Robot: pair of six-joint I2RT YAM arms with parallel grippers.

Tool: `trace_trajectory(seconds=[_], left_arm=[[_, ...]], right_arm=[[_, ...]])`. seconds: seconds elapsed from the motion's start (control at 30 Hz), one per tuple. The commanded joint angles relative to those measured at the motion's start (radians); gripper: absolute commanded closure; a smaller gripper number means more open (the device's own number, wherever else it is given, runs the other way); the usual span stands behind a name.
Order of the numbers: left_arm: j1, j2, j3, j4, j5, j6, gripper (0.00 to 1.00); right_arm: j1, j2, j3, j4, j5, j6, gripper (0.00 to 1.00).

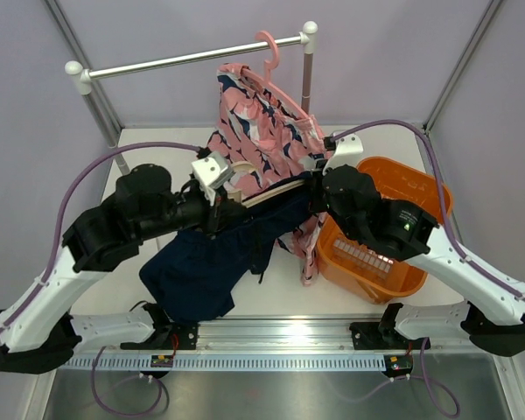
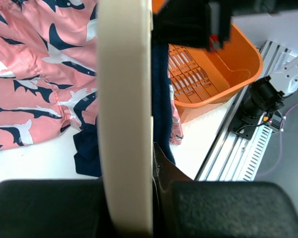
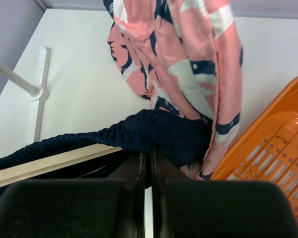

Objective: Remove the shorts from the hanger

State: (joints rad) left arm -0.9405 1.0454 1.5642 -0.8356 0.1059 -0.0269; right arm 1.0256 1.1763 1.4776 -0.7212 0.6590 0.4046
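Note:
Navy shorts [image 1: 201,267] hang over a cream hanger [image 1: 271,194] held above the table. My left gripper [image 1: 230,194] is shut on that hanger; in the left wrist view the cream bar [image 2: 124,99] runs up between the fingers of my left gripper [image 2: 139,188], with the navy cloth [image 2: 160,89] beside it. My right gripper [image 1: 313,188] is at the hanger's right end. In the right wrist view my right gripper [image 3: 149,153] is shut, its tips pinching the gathered waistband of the shorts [image 3: 164,131] just above the hanger [image 3: 49,163].
A pink shark-print garment [image 1: 262,131] hangs from a pink hanger [image 1: 269,48] on the rack rail [image 1: 192,59], right behind both grippers. An orange basket [image 1: 420,188] stands at the right under the right arm. The rack's foot [image 3: 39,91] stands on the table at the left.

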Motion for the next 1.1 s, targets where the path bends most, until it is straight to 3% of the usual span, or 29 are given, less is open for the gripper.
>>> trace_trajectory(seconds=[0.0,0.23,0.47,0.63,0.9,1.07], left_arm=[[-0.006,-0.109,-0.045,0.059,0.087,0.007,1.00],[-0.006,-0.238,-0.090,0.062,0.089,0.016,1.00],[-0.006,-0.324,-0.153,0.150,0.014,-0.011,1.00],[-0.006,-0.383,-0.237,0.305,-0.080,-0.051,1.00],[-0.006,-0.435,-0.349,0.524,-0.162,-0.096,1.00],[-0.006,-0.417,-0.424,0.630,-0.242,-0.133,1.00]], right_arm=[[-0.076,0.026,0.072,0.003,0.119,-0.046,1.00],[-0.234,0.049,0.056,0.046,0.039,-0.070,1.00],[-0.242,0.046,0.023,0.086,-0.022,-0.059,1.00],[-0.239,0.028,-0.031,0.115,-0.220,0.000,1.00],[-0.121,0.043,-0.108,0.200,-0.278,0.048,1.00],[0.083,0.104,-0.060,0.218,-0.248,0.056,1.00]])
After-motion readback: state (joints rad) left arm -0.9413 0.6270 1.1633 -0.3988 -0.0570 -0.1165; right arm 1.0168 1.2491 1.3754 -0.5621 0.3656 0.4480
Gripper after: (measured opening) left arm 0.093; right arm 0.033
